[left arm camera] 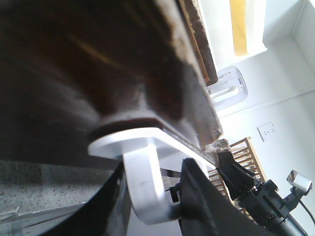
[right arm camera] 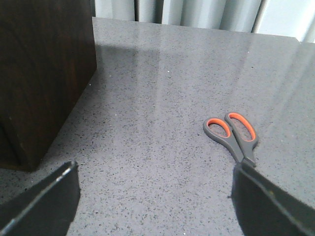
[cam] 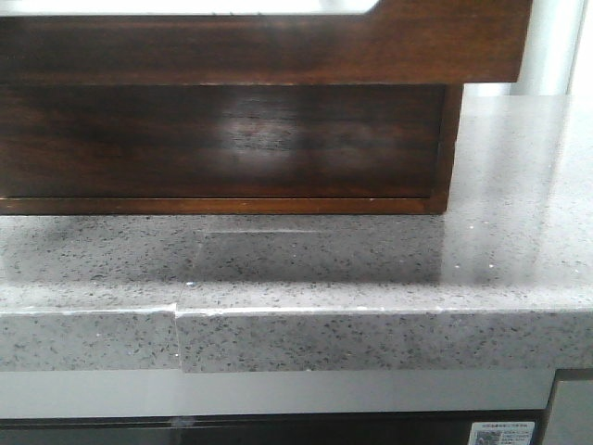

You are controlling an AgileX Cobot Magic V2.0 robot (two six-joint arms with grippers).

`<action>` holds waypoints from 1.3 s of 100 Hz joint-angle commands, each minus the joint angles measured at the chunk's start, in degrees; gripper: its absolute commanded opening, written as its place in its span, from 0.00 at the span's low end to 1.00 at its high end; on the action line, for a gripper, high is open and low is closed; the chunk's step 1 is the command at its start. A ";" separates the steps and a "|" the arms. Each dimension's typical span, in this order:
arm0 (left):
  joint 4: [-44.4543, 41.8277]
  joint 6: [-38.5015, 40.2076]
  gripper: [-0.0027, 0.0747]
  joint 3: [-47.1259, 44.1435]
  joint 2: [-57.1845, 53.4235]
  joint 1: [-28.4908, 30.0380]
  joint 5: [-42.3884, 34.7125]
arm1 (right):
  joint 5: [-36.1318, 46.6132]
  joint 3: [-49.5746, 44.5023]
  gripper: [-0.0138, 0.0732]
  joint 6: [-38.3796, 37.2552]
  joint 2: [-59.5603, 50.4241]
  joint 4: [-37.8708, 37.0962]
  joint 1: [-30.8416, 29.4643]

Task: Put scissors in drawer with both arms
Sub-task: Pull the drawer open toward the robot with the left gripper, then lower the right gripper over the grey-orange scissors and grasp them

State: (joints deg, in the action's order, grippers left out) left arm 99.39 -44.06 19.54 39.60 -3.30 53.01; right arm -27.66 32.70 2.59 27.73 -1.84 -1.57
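The drawer (cam: 278,51) fills the top of the front view: a wide dark brown glossy front with a pale rounded-corner area along its top. In the left wrist view my left gripper (left arm camera: 153,167) is shut on the drawer's white hooked handle (left arm camera: 142,187), one dark finger on each side, under the dark wood (left arm camera: 98,73). The scissors (right arm camera: 234,132), grey with orange-lined loops, lie flat on the counter. My right gripper (right arm camera: 155,172) is open above the counter. The scissor blades run under its right finger (right arm camera: 270,206). Neither gripper shows in the front view.
A dark wooden cabinet body (cam: 222,139) stands on the grey speckled counter (cam: 371,269) below the drawer front; its side shows in the right wrist view (right arm camera: 39,73). The counter's front edge (cam: 296,338) has a seam at the left. Grey curtains (right arm camera: 197,12) hang beyond the counter.
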 commanded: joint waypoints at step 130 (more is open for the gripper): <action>-53.31 16.21 0.59 16.68 -10.77 -0.68 1.61 | -11.29 11.67 0.81 -9.97 14.48 -9.03 -9.77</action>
State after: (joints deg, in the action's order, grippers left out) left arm 50.40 -30.86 31.74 29.59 -3.30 56.36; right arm -39.12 40.77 -6.88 38.18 -9.33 -8.48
